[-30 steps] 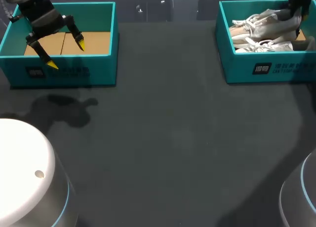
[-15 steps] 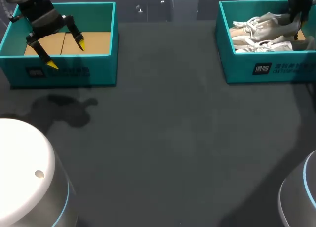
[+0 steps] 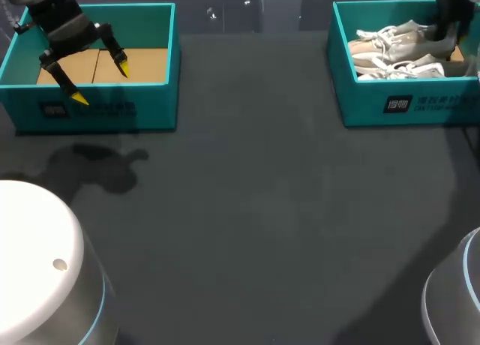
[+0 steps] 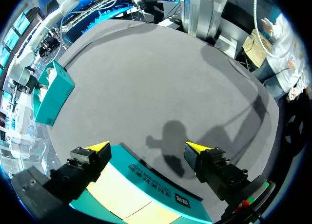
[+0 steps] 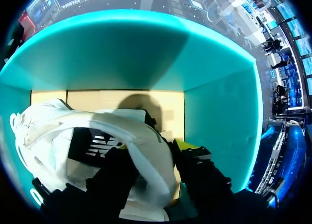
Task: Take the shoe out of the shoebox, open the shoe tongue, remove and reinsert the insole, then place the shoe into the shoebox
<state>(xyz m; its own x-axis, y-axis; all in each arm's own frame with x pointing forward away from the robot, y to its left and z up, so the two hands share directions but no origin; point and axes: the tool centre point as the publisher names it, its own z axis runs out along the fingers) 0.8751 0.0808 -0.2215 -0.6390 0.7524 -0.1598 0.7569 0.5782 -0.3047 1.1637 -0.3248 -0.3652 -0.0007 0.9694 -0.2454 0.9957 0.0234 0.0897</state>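
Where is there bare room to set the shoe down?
The wide dark table between the left box and right box is bare. Left box's floor is free too, under the left hand. Right box is crowded: right hand gripping a shoe, second shoe beside.

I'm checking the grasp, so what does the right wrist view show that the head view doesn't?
Only the right wrist view: the right gripper shut on the heel of the white shoe, a finger on each side. The head view, not the right wrist view: the left gripper, open, above the empty left shoebox across the table. Both: the teal right shoebox with the shoe inside it.
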